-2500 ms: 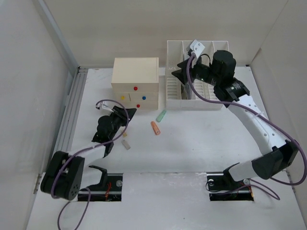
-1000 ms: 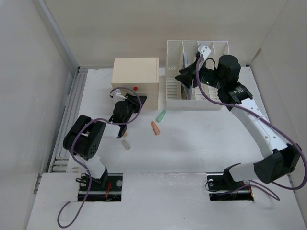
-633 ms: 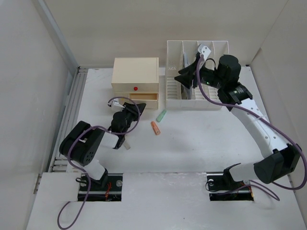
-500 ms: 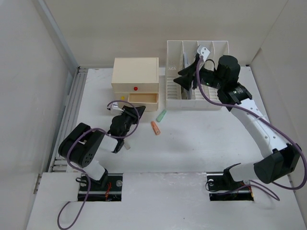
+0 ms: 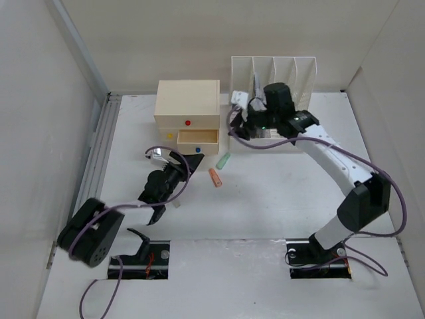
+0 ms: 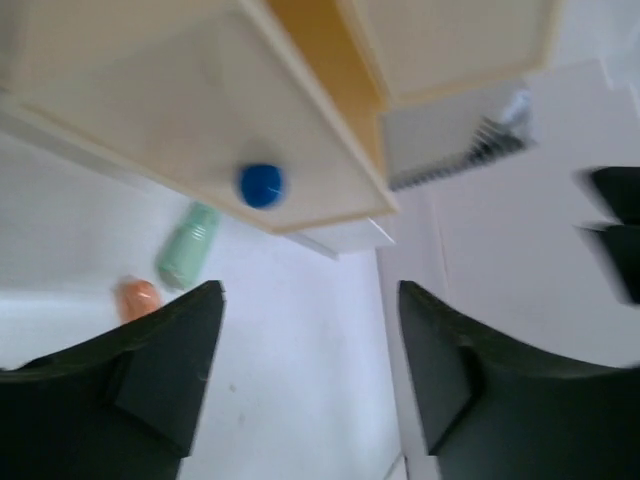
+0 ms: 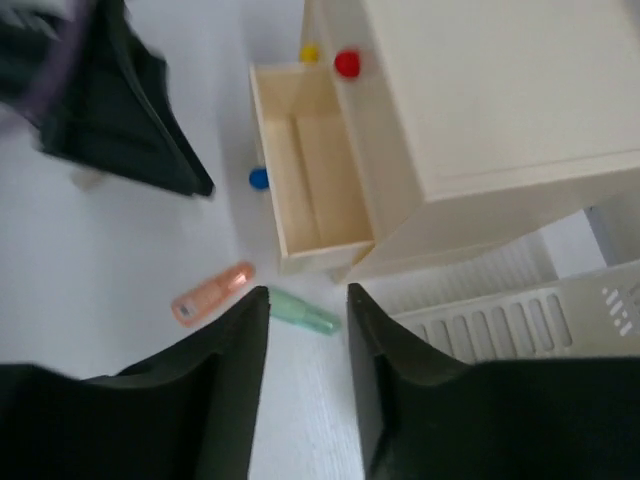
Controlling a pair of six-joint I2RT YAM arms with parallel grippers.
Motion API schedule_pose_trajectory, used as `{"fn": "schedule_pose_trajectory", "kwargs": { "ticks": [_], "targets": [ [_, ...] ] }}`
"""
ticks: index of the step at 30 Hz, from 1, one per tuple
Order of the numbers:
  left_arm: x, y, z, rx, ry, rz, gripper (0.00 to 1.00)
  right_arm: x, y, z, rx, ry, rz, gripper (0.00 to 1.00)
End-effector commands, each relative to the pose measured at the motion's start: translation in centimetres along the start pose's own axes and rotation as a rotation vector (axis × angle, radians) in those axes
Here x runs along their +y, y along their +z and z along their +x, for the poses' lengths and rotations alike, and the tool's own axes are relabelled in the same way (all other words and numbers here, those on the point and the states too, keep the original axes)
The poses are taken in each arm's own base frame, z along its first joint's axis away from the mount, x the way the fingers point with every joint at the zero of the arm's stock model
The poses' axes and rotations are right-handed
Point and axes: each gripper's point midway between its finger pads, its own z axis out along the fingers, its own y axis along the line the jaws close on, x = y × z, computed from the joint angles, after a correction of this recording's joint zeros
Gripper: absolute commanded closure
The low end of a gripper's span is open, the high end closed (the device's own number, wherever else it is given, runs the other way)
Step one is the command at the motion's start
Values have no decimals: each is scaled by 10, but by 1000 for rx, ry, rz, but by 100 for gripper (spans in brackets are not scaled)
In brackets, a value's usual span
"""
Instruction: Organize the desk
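On the white desk (image 5: 285,193) a green marker (image 5: 223,160) and an orange marker (image 5: 214,177) lie in front of the cream drawer box (image 5: 187,105). Its blue-knobbed drawer (image 5: 198,138) stands pulled out and empty (image 7: 310,185). My left gripper (image 5: 190,161) is open just short of the blue knob (image 6: 261,185), holding nothing (image 6: 310,300). My right gripper (image 5: 240,128) hovers open above the green marker (image 7: 300,311), which shows between its fingertips; the orange marker (image 7: 212,292) lies just left of them.
The white slotted file rack (image 5: 272,106) stands right of the drawer box. A small pale item (image 5: 176,202) lies by the left arm. Red (image 7: 347,64) and yellow (image 7: 310,52) knobs mark the shut drawers. A grooved rail (image 5: 99,153) runs along the desk's left edge.
The left gripper pulled the blue-knobbed drawer out, then let go, opened and drew back. The right arm swung from the file rack leftward, above the markers.
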Motion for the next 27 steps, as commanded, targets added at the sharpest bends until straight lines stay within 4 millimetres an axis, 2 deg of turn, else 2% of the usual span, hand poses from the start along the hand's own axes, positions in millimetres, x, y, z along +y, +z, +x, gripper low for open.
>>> {"fn": "schedule_pose_trajectory", "kwargs": {
  "ticks": [1,2,3,4,5,6,7,9,10,11,12,13,14,15,17,18,20,21,22,24,27],
  "targets": [
    [-54,-27,4,40,41,154,37,30,18,43,248,-229,-60,60],
    [-63,-33,6,43,62,166,46,24,24,40,245,-276,-4,67],
    [-72,-38,4,35,89,176,72,30,29,62,290,-309,11,72],
    [-87,-50,-7,-1,163,188,86,24,24,59,313,-364,90,77],
    [-97,-58,-13,-23,202,200,95,33,30,59,306,-409,89,91],
    [-104,-65,-22,-52,242,206,99,34,33,55,286,-448,105,98],
    [-125,-72,-41,-117,280,220,100,41,37,65,296,-445,86,100],
    [-134,-95,-63,-176,418,178,100,55,44,73,308,-407,22,100],
    [-141,-104,-73,-200,466,167,100,62,52,68,295,-341,7,100],
    [-149,-115,-90,-240,490,119,99,65,63,82,318,-268,-12,100],
    [-162,-128,-97,-264,478,150,96,78,74,83,321,-222,-36,97],
    [-170,-135,-103,-282,525,160,92,82,81,89,343,-175,-27,97],
    [-187,-146,-112,-310,530,192,87,89,91,103,374,-72,-15,97],
    [-186,-151,-116,-315,543,170,82,100,98,108,398,-51,-16,95],
    [-189,-159,-126,-347,599,150,70,109,108,113,411,32,15,89],
    [-183,-161,-132,-365,618,102,66,115,113,127,441,71,15,84],
    [-179,-164,-136,-366,622,69,58,118,122,132,443,129,43,76],
    [-184,-166,-137,-366,647,81,55,119,125,143,464,211,80,73],
    [-179,-168,-135,-354,654,67,53,117,126,142,463,225,116,72],
    [-178,-172,-137,-365,650,64,52,120,129,156,480,280,189,72],
    [-175,-180,-140,-378,656,58,50,111,129,160,462,279,324,65]
  ]
}}
